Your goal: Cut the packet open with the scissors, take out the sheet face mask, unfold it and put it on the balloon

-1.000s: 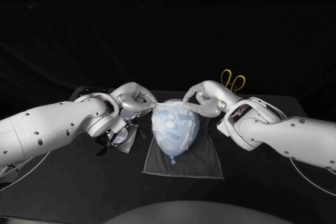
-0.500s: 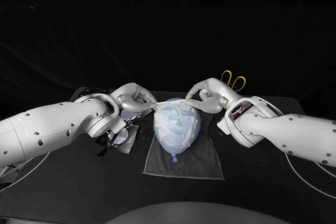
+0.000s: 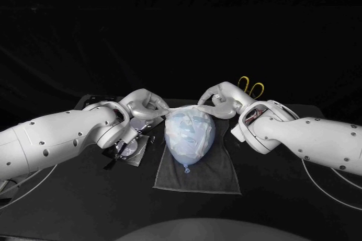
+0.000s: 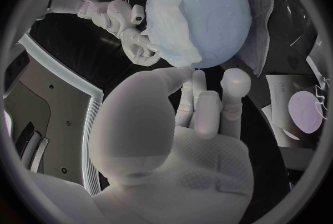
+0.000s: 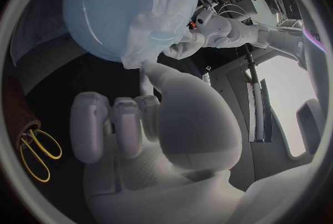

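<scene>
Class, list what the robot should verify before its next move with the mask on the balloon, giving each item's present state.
1. Left hand pinches a corner of the white sheet mask: ok.
2. Right hand pinches the other corner: ok.
3. Pale blue balloon rests on the grey cloth: ok.
4. Mask smoothed flat over the balloon: cannot tell.
5. Yellow-handled scissors lie clear of the mask: ok.

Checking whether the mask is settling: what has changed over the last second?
The sheet mask, already spread over the balloon earlier, now lies flatter and tauter on it as the left hand and right hand draw its edge apart. Both still pinch it; towel, scissors and packet unmoved.
</scene>
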### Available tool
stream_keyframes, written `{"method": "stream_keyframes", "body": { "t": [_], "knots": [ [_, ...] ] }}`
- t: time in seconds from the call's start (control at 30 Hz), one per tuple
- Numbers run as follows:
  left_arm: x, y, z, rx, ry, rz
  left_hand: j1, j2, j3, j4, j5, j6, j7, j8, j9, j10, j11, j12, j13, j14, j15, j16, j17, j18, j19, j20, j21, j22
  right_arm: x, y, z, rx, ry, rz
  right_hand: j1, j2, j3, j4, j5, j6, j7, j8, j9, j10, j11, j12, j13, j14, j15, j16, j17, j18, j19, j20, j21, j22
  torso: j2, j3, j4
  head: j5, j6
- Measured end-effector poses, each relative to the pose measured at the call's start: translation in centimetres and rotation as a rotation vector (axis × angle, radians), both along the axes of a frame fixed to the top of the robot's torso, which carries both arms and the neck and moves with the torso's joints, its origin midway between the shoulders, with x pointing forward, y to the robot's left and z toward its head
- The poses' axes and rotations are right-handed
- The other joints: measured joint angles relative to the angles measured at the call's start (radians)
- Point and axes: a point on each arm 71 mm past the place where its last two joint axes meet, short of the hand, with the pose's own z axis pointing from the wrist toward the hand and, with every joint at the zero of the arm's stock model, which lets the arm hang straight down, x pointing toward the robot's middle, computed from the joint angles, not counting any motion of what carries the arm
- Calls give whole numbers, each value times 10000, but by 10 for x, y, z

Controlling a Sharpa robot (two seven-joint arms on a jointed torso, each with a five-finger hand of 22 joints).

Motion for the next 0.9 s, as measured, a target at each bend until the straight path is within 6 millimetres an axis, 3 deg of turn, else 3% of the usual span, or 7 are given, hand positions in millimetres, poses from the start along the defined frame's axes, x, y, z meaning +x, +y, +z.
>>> {"method": "stream_keyframes", "body": {
  "t": [0.9],
  "knots": [
    [13, -1, 10, -340, -102, 553, -41, -41, 56, -59, -6, 21, 24, -13, 1, 40, -37, 0, -5, 75, 1, 31, 101, 2, 73, 1, 117, -4, 16, -6, 13, 50, -137, -289, -55, -55, 113, -54, 30, -83, -25, 100, 49, -3, 1, -59, 7, 22, -19, 0, 8, 0, -7, 2, -58, -3, -1, 13, 1, -19, 36]
  ]
}}
